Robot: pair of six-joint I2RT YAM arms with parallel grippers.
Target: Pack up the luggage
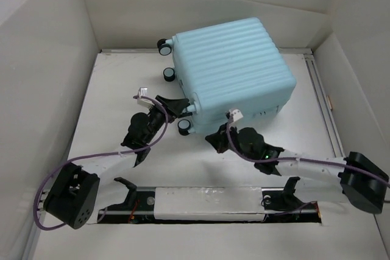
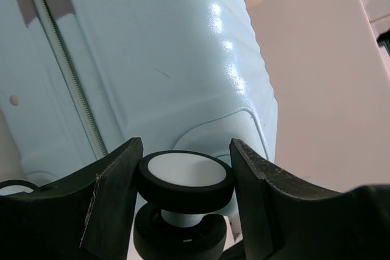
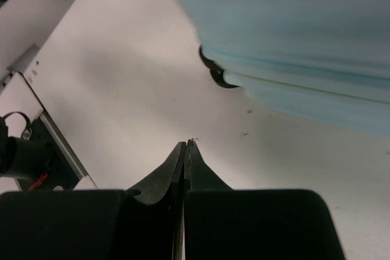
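While the luggage [image 1: 234, 65] lies closed | your left gripper [image 2: 186, 156] clamps a caster wheel [image 2: 184, 175] | right gripper [image 3: 186, 150] pressed together, empty | packing seems done; only repositioning left.

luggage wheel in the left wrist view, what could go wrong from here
1. The left gripper holds the luggage only by one round caster wheel. The wheel may swivel or slip out, so the case could twist rather than follow.
2. The right gripper is shut and holds nothing, close beside the case's near side. A swinging case could knock it.
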